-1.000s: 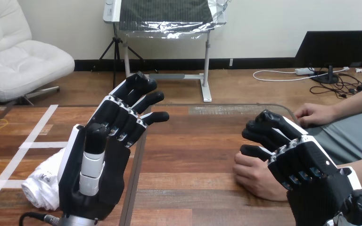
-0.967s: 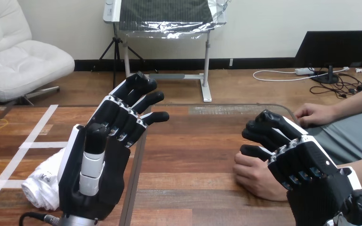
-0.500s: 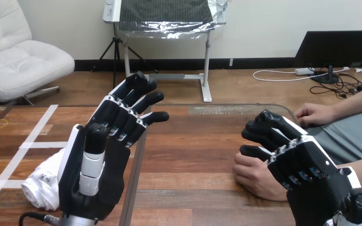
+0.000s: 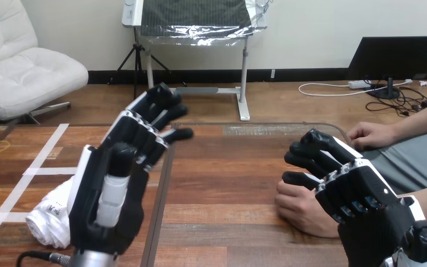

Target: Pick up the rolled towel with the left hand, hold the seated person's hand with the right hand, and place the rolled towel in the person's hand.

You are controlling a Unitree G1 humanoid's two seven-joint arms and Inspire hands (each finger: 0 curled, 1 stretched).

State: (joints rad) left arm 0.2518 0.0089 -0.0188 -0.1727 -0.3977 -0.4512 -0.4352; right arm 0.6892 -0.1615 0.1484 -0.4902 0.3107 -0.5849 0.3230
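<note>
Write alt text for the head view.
The robot's left hand is raised, open, partly hiding a rolled white towel on the wooden table. Its right hand, open, is over the person's nearer hand, which rests on the table at the right.

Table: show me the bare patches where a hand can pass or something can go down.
The widest bare patch of the table lies in the middle, between the left hand and the person's nearer hand. The far strip beyond is free too. Crowded: near left, the rolled towel by the left hand; right side, the right hand by the person's nearer hand.
</note>
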